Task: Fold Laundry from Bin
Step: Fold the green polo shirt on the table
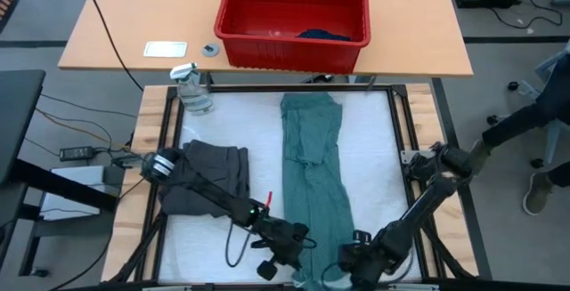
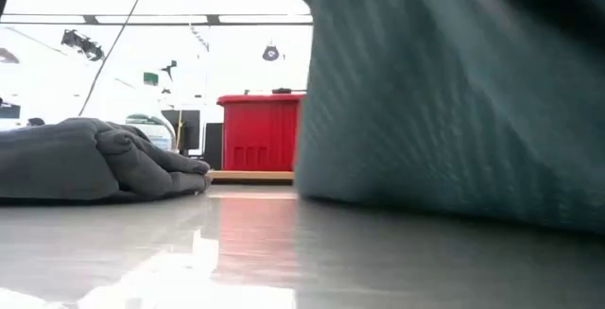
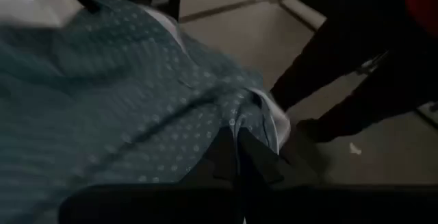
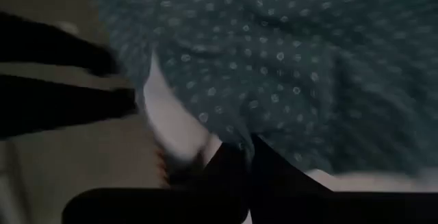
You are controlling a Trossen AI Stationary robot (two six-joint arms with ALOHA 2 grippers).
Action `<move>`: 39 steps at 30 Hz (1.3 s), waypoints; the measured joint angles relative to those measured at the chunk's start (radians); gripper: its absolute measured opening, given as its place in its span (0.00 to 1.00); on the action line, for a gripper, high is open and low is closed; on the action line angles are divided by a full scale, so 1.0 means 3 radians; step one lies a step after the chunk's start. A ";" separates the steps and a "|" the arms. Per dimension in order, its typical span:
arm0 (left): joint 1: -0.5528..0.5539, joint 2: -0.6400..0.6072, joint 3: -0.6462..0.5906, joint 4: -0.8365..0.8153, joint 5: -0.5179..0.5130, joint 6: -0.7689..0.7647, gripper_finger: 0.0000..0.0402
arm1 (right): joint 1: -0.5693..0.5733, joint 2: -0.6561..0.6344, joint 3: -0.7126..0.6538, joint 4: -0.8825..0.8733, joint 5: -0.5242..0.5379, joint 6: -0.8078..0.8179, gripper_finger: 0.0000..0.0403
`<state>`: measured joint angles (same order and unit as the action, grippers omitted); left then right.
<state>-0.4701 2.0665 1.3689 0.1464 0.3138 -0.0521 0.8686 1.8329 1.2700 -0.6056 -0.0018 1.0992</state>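
From above, the teal-green dotted T-shirt lies as a long strip down the middle of the white work surface, running from 12 o'clock near the bin to the 6 o'clock edge, where both grippers meet it. The left gripper sits at about 6 o'clock on the shirt's near corner, and the right gripper at about 5 o'clock on the other near corner. The overhead picture does not resolve the fingers; the wrist views do. The left wrist view shows the left gripper with its dark fingers pinched together on a fold of the dotted shirt, white lining showing at the pinch. The right wrist view shows the right gripper likewise closed on the shirt's hem. The dark grey piece lies folded at 9 o'clock on the surface; only the low view shows it as a soft rumpled mound, with the shirt hanging as a curtain close to the lens. Only the overhead view looks into the red bin, where a navy piece lies against its near wall. A spray bottle stands at 11 o'clock.
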 joint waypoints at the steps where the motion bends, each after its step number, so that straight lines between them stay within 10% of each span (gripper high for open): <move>1: -0.0001 -0.0069 0.0001 -0.0091 -0.0001 0.0000 0.01 | -0.0006 -0.0105 0.0004 0.0005 0.0001 0.0000 0.02; 10: 0.0126 -0.0394 0.0004 -0.0471 -0.0239 -0.0053 0.00 | -0.0331 -0.0718 -0.0078 -0.0341 0.0105 -0.0339 0.01; 21: 0.0065 -0.0242 -0.0005 -0.0853 -0.0216 -0.0056 0.00 | -0.0307 -0.0382 -0.0488 0.0742 0.0092 0.0070 0.02; 33: 0.0033 -0.0225 -0.0001 -0.1013 -0.0281 -0.0042 0.00 | -0.0014 -0.0001 -0.0464 0.1495 0.0741 0.0090 0.55; 39: 0.0033 -0.0225 -0.0001 -0.1111 -0.0308 -0.0038 0.01 | 0.0037 0.0277 -0.0333 0.1438 0.0961 -0.0092 0.65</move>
<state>-0.4603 1.9991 1.3685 -0.1868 0.2214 -0.0633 0.8796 1.9161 1.1700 -0.1741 0.2865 1.0717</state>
